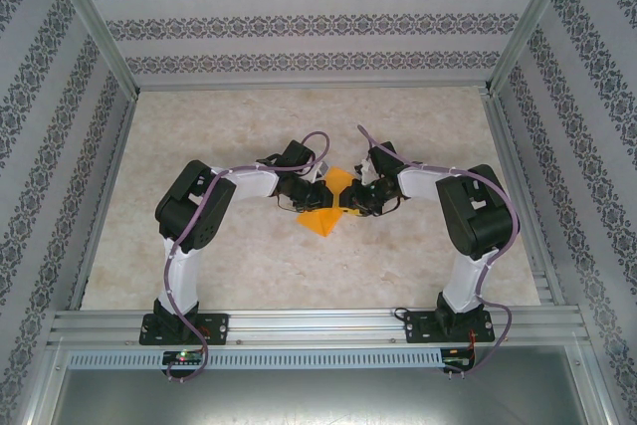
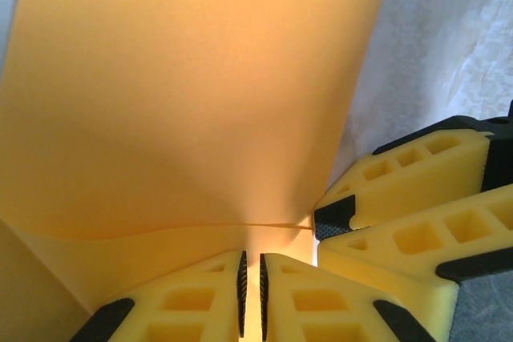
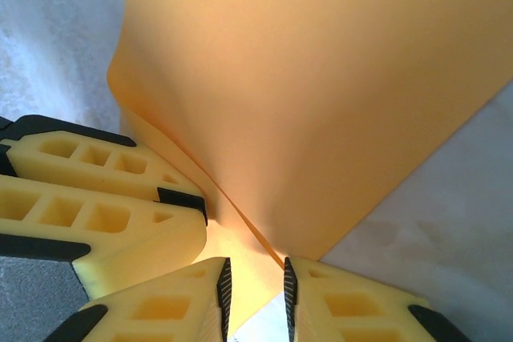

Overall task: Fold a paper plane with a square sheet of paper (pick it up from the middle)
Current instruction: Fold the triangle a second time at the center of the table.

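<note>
Square sheet of paper (image 1: 322, 217), under left pincer (image 2: 252, 290), crease between slightly parted right pincer (image 3: 256, 294)

Robot test cell in a lab, not a lived-in room. Boxed in by bare aluminium framing (image 1: 318, 323) along the near edge and up the corners. Walled with flat panels (image 1: 318, 22) printed in repeating ornamental bands, like a staged backdrop. Floored with a marble-look tabletop (image 1: 299, 266). Fitted with a left arm (image 1: 189, 211) and a right arm (image 1: 478, 211) bolted to the rail, purple cable (image 1: 171, 286) looped alongside.
</note>
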Controlling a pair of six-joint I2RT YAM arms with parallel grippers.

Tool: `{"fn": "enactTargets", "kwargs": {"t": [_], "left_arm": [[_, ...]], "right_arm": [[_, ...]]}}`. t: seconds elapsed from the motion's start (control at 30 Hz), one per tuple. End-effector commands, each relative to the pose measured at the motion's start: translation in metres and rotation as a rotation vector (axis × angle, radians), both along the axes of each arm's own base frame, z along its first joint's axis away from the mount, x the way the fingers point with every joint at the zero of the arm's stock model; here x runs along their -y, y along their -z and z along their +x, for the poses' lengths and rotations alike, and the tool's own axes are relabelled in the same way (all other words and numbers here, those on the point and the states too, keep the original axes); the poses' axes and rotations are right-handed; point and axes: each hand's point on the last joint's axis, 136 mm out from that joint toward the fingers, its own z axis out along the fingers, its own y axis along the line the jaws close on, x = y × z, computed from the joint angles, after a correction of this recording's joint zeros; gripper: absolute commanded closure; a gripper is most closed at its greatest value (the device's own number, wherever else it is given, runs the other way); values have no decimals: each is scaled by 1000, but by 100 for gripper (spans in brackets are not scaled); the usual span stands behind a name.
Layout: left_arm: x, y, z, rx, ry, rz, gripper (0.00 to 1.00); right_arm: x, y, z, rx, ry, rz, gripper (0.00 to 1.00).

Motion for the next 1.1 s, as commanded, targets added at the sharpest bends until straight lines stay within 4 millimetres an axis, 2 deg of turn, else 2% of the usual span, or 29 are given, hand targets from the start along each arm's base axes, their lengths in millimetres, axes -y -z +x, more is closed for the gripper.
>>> {"fn": "enactTargets", "kwargs": {"t": [0.0,0.17,0.87,1.07], "left_arm": [[6,-11,0,31,27,-30,84],[5,-10,-2,29,33,-30,83],[5,-15,-1,36,33,-50,83],[5,-18,0,43,32,-54,82]], "right_arm": [[-1,-5,3,32,-22,-17,73],[11,-12,10,61,10,-30,72],[-10,-15,9,37,-29,53,72],[-1,-11,9,44,-24,-15,72]]}}
